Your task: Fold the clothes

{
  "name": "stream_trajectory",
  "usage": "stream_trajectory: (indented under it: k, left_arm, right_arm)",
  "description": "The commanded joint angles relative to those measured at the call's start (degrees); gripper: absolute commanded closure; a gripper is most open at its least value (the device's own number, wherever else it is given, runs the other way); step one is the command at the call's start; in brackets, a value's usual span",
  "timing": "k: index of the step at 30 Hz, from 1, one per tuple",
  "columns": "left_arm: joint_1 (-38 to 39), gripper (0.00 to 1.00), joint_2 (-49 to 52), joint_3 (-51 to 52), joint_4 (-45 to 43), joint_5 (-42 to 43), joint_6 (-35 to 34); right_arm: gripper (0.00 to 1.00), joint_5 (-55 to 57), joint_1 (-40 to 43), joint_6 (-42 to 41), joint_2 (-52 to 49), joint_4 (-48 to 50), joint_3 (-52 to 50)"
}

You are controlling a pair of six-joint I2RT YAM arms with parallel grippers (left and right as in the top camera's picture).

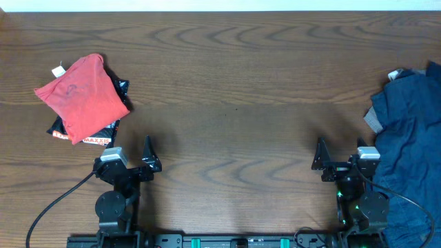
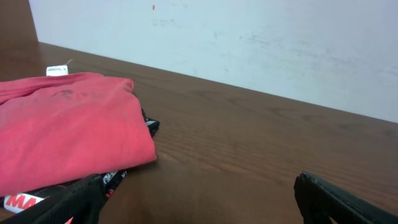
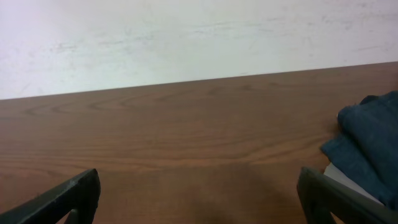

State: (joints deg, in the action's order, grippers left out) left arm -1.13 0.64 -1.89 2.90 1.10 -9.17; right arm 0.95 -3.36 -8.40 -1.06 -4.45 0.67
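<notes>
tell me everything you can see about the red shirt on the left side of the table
The coral-red t-shirt is soft, matte cloth folded into a compact, roughly square bundle, lying flat and askew on the left part of the wooden table. A faint dark mark shows on top, and a small white tag sticks out at its far corner. It rests on a folded black garment with white and red lettering that peeks out along its near and right edges. Nothing else touches it.

the coral-red shirt (image 1: 81, 96) is plain, with a faint darker mark and a white tag (image 1: 59, 71). the black shirt (image 1: 58, 127) shows red lettering on white. the heaped clothes (image 1: 410, 138) are navy blue. the desk (image 1: 234, 89) is dark brown woodgrain.
</notes>
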Motion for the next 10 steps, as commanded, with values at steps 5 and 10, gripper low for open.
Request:
stream_trajectory:
  k: [5,10]
  left_arm:
    - [-0.3,0.02,-0.4,1.6,1.1,-0.7,0.3]
    - [-0.3,0.02,-0.4,1.6,1.1,-0.7,0.3]
  right_arm:
    - [0.01,-0.3,0.3,1.0,0.1,0.0,-0.2]
    - [0.01,-0.3,0.3,1.0,0.1,-0.1,-0.2]
